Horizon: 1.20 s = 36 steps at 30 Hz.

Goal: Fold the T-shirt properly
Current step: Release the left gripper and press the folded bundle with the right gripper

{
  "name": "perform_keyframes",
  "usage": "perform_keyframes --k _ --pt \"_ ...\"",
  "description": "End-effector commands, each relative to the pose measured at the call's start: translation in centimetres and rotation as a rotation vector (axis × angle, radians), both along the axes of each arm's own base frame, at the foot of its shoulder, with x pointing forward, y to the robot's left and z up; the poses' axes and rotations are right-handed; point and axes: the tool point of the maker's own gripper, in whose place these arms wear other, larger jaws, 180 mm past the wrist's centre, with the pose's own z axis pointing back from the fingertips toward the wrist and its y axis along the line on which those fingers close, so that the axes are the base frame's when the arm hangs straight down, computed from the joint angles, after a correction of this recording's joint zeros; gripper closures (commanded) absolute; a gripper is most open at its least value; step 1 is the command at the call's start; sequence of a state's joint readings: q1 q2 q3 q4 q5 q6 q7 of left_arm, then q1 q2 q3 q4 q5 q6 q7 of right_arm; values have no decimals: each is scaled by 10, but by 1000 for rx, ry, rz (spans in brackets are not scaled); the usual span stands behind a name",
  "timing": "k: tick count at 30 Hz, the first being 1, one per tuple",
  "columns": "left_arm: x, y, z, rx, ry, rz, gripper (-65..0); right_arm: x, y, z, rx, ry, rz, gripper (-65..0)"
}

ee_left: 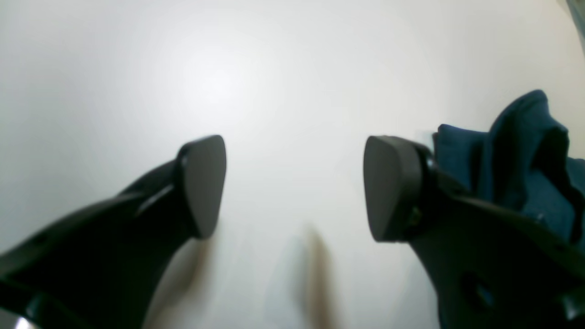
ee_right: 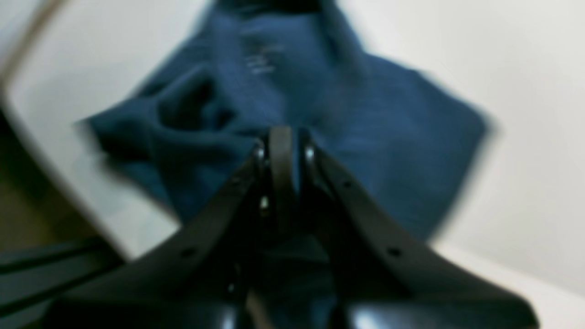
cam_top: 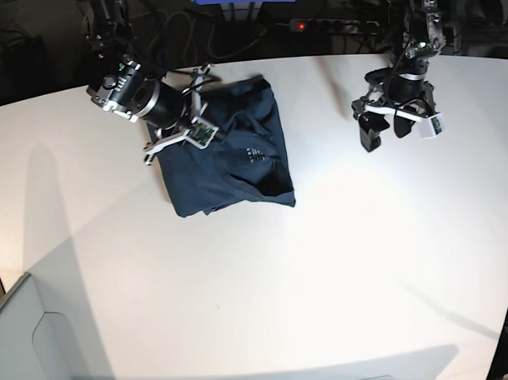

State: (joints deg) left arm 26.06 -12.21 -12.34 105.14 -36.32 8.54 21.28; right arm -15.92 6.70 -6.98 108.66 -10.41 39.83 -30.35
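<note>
Cloth of the T-shirt looks bunchy; right pincer is shut above it. Base and left wrist views show left pincer partly open.

From here I see two jointed black-and-silver metal arms, dotted with small screws, and rounded dark grey fingers on the left end effector.

There is small white print on the T-shirt, but nothing I could make out as lettering from where I sat at the controls.
</note>
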Motion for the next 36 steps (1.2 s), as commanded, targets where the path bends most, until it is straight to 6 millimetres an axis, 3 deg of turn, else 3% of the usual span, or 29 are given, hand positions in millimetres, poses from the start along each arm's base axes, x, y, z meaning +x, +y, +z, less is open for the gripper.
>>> perform_keyframes --k 1,5,7,11,14,18,24,27,30,32,36 --pt "4 2 9 7 -35 -2 -451 -3 14 12 46 -28 43 -1" --pt "4 1 10 5 -38 -1 -451 -30 39 7 42 -4 184 -1" --pt "4 0 10 3 -40 -1 -451 -34 42 14 37 -28 220 -1" --pt "4 0 10 1 -40 2 -451 -15 23 40 18 -124 171 -1" --pt "4 0 10 1 -39 0 -451 5 5 45 6 -153 90 -1" --pt "4 -1 10 0 -38 -1 -451 7 7 26 11 -96 77 -1" --pt "4 -3 10 -5 -39 -7 -451 -32 50 -8 47 40 210 -1" --pt "4 -4 10 -7 -40 -8 -451 -44 64 -14 55 68 262 -1" --pt "5 -9 12 -75 -48 3 -451 -51 74 -2 73 41 297 -1" --pt "5 -11 13 -129 -54 12 -451 -46 75 16 89 -14 298 -1" --pt "4 -17 15 -200 -58 19 -451 -23 54 46 73 -127 235 -1"
